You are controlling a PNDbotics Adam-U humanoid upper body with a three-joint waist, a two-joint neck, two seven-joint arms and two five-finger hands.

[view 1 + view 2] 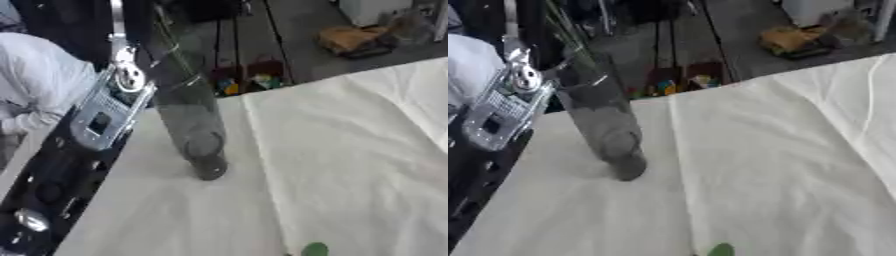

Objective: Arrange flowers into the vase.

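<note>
1. A clear glass vase (pixel 194 125) stands near the far left corner of a table (pixel 350 165) draped in a cream cloth, its base planted on the cloth and its mouth rising above the table's far edge.

2. The robot's left arm (pixel 103 117), silver and black, runs along the table's left edge and climbs toward the top of the view just beside the vase; the left hand itself is out of sight, so whether it is wide, narrow or holding anything cannot be told.

3. The right hand shows in neither eye.

4. Thin pale lines run down inside the vase's upper part; they may be stems or only reflections, and no blooms can be made out.

5. A small green shape, perhaps a leaf (pixel 314 249), peeks over the near edge of the table, well apart from the vase. Nothing else lies on the cloth.

6. Judged from this, the step in hand is bringing stems to the vase's mouth, high and in view at the far left corner.

7. To do it well, a stem should arrive upright over the mouth and go down straight, cut end first, without scraping the rim.

8. The vase is tall and narrow-footed on loose cloth, so a sideways nudge from the arm beside it could tip it over; the approach is best made from above.
</note>
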